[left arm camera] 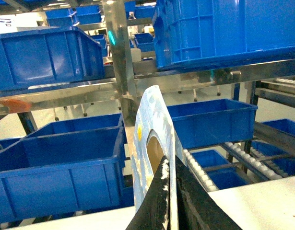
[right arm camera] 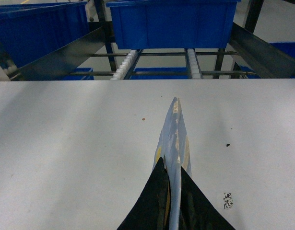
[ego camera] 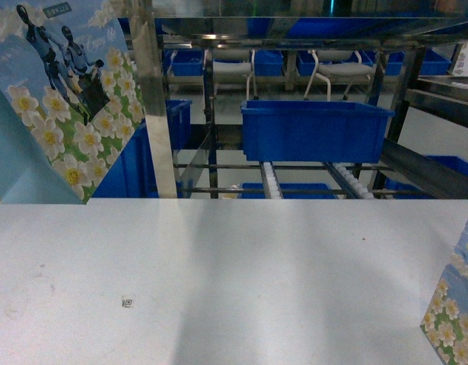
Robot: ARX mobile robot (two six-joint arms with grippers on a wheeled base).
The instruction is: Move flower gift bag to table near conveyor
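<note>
Two bags here. Left claw (left arm camera: pixel 170 191) clamped on bag (ego camera: pixel 62 99) rim, hanging high over table (ego camera: pixel 234 274) by conveyor (ego camera: pixel 310 179), probably for clearance. Right claw (right arm camera: pixel 172 191) pinches second bag (ego camera: pixel 456 312), low near table.

flower gift bag (ego camera: pixel 62 99): white daisies on blue and green, tilted, raised above the bench (ego camera: pixel 241 274) at its left. bench: flat matte white-grey surface. conveyor (ego camera: pixel 310 179): steel-framed rack with white roller tracks, directly behind the bench's far edge.

Conveyor (ego camera: pixel 310 179) behind table (ego camera: pixel 234 281), bin (ego camera: pixel 313 129) on it
</note>
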